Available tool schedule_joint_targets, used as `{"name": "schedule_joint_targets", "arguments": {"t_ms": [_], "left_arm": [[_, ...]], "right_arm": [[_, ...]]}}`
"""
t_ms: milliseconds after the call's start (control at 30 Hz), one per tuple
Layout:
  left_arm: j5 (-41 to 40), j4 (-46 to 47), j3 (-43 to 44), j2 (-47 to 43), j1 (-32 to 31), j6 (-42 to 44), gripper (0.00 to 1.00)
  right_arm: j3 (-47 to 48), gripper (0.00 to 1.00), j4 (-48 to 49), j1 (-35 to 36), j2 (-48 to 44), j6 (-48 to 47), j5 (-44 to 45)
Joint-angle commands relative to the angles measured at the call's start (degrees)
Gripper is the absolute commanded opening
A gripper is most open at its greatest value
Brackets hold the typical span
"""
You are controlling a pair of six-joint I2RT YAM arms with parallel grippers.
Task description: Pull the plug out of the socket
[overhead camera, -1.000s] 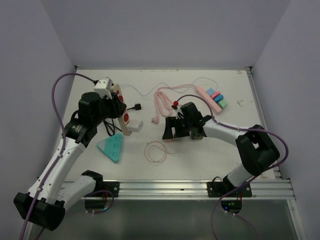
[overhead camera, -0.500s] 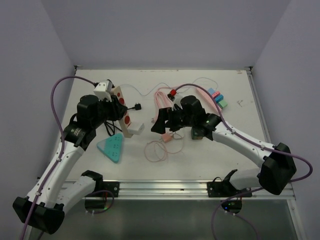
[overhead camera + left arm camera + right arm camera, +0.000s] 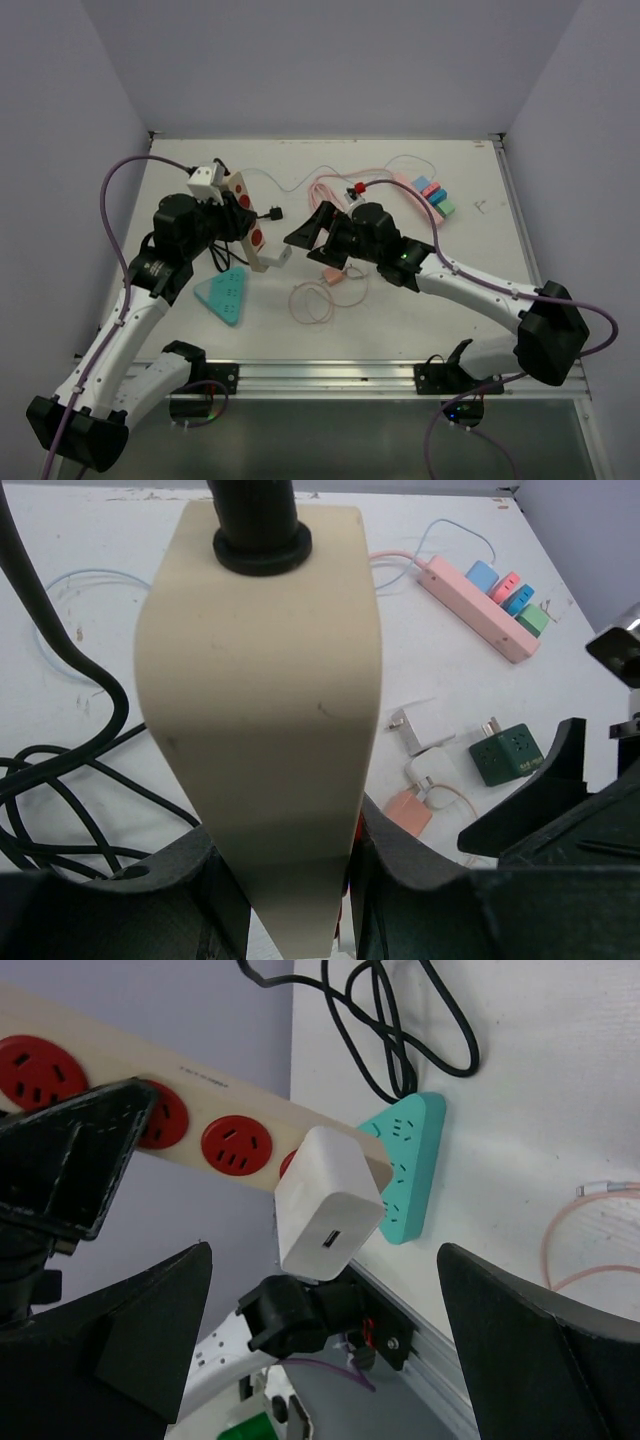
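Observation:
My left gripper is shut on a cream power strip with red sockets and holds it raised above the table. A white plug sits in the socket at the strip's low end. In the left wrist view the strip's plain back fills the space between my left gripper's fingers. My right gripper is open just right of the plug, not touching it. In the right wrist view the white plug hangs from the strip, centred between my right gripper's spread fingers.
A teal triangular power strip lies below the held strip, with black cable beside it. A pink strip with coloured plugs, pink cable, a thin cable loop and small adapters lie right of centre.
My right arm has swung left from the table's middle, and its open gripper now faces the white plug. My left arm has kept the raised strip in place.

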Motion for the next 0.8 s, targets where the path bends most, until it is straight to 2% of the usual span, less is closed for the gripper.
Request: {"name": "schedule_joint_targets", "arguments": {"t_ms": [0,133,233,333,367,533,600,633,667,733,767], "left_arm": [[1.4,10.5,0.8,-1.2,-0.1,-0.8,0.0],[1.5,12.4,0.2,-1.0,-0.2,-1.1,0.0],[2.3,13.6,-0.3,-0.8,-0.2,-1.2,0.0],[2.2,14.7,-1.2,-0.7,-0.2,-1.0,0.0],[2.0,15.5,-1.6,-0.8,-0.2,-1.0,0.0],[1.0,19.5,-4.4,-1.2,-0.2,-1.1,0.0],[0.3,20.3,-4.9,-1.0,-0.2,-0.9,0.0],[-1.8,20.4,-5.2,-1.0,-0.2,-0.8,0.0],[-3.3,21.2,-5.5,-1.2,-0.2,-0.7,0.0],[-7.9,22.7,-7.6,-2.4,-0.2,0.1,0.0],[-10.2,24.2,-9.0,-2.8,-0.2,1.1,0.0]], "right_arm": [[2.6,0.98,1.9,1.1,4.0,8.0,3.0],[1.9,0.96,4.3,2.4,7.1,11.9,3.3],[1.8,0.9,8.6,3.1,9.4,13.6,2.6],[2.1,0.82,12.6,3.3,10.8,15.2,1.7],[2.4,0.77,13.1,3.4,11.1,15.4,1.5],[3.9,0.6,14.1,3.9,12.1,16.9,0.8],[3.8,0.44,14.3,3.9,12.3,17.7,0.8],[3.1,0.37,14.9,4.0,12.1,18.0,0.8],[2.7,0.24,15.3,4.0,11.9,18.2,0.6],[1.1,0.11,15.3,4.0,10.8,19.0,0.6],[0.5,0.0,15.4,4.0,10.2,19.4,0.5]]}}
